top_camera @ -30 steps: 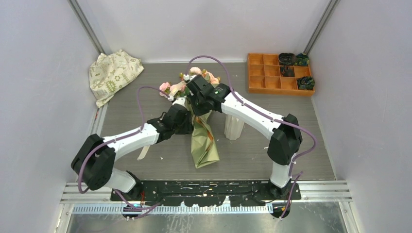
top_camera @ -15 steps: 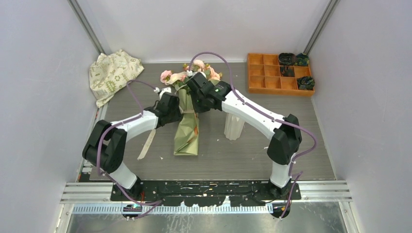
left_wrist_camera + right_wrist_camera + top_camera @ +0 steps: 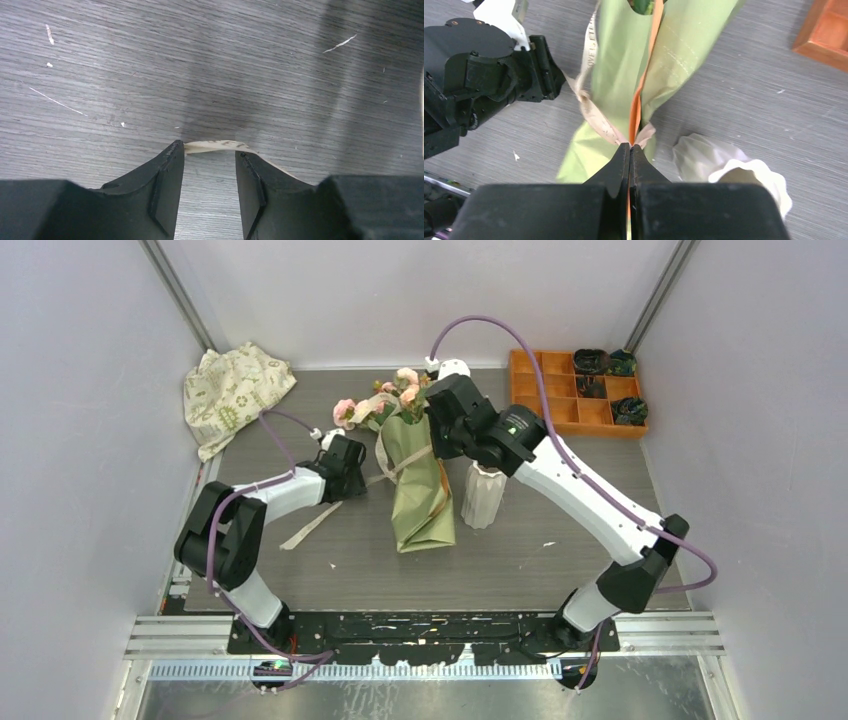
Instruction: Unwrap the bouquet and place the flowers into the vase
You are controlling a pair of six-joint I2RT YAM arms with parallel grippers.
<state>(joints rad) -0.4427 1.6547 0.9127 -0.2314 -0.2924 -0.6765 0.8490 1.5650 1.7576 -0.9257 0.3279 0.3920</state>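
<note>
While the right gripper (image 3: 629, 148), fingers clamped on the ribbon, pulls it up from the bouquet (image 3: 418, 490) at nine o'clock of the vase (image 3: 483, 496), the left gripper (image 3: 210, 152), fingers apart, straddles the ribbon (image 3: 217, 145); presumably to tug it loose.

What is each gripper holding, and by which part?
The right gripper pinches the cream ribbon near its end. The left gripper, jaws apart, appears to hold nothing.

left gripper (image 3: 210, 150): jaws parted | cream ribbon (image 3: 215, 145): across tips | table (image 3: 150, 60): grey woodgrain
</note>
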